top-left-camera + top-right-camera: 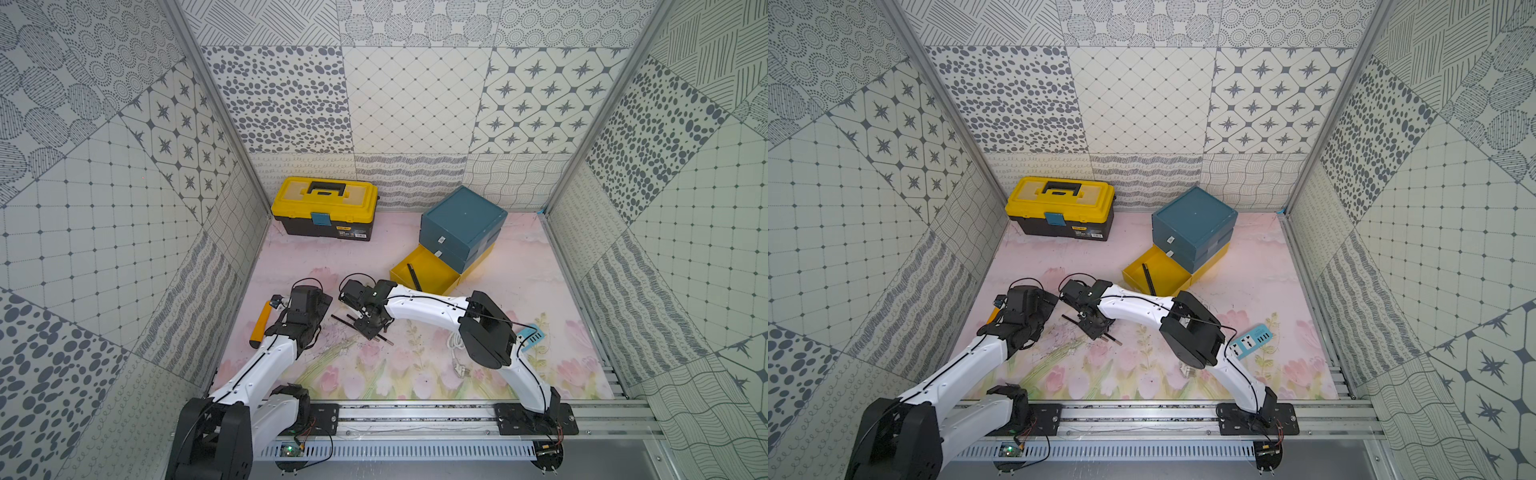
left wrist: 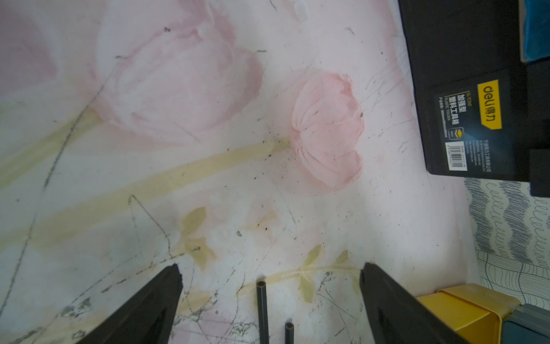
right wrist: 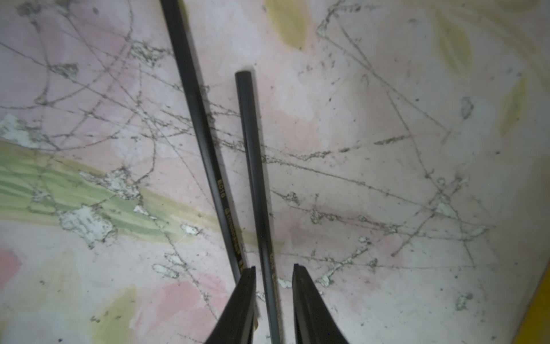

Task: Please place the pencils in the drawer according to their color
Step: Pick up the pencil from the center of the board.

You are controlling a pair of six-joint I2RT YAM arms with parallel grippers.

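Narrowly spread, the right claw [image 3: 274, 266] is straddling one thin black pencil [image 3: 255, 166], likely to single it out, while the left claw [image 2: 270, 264] is hovering spread wide.

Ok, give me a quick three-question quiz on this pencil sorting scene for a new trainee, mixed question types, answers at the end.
1. True or false: the yellow drawer is pulled out and has a black pencil in it.
2. The right claw straddles a pencil. Its colour: A red, B black, C teal?
3. Fill in: the left claw stands wide ____.

Key: 1 true; 2 B; 3 open.
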